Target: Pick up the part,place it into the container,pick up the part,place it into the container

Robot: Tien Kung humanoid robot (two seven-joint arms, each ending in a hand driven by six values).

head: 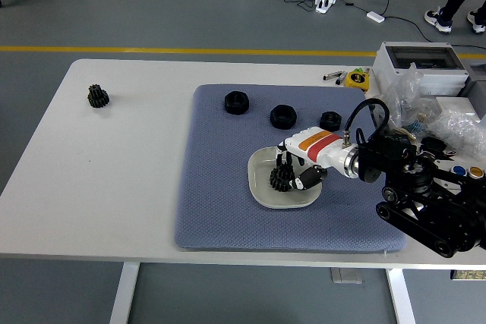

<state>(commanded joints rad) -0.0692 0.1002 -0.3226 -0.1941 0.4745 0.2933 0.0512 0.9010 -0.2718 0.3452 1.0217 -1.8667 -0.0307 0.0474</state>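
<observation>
A white bowl [262, 191] sits on the blue-grey mat [220, 187]. My right hand [292, 174] reaches into the bowl from the right, fingers curled around a black gear [281, 177] low inside it. Three black ring-shaped parts lie on the mat's far side: one on the left [237, 102], one in the middle [282, 116], one on the right [330, 120]. Another black gear [97, 96] stands on the bare table at the far left. The left hand is out of view.
A grey box [421, 66], plastic bags [456, 123] and small items crowd the table's right end. A yellow tape measure [356, 79] and pens lie behind the mat. A person's feet show at the top right.
</observation>
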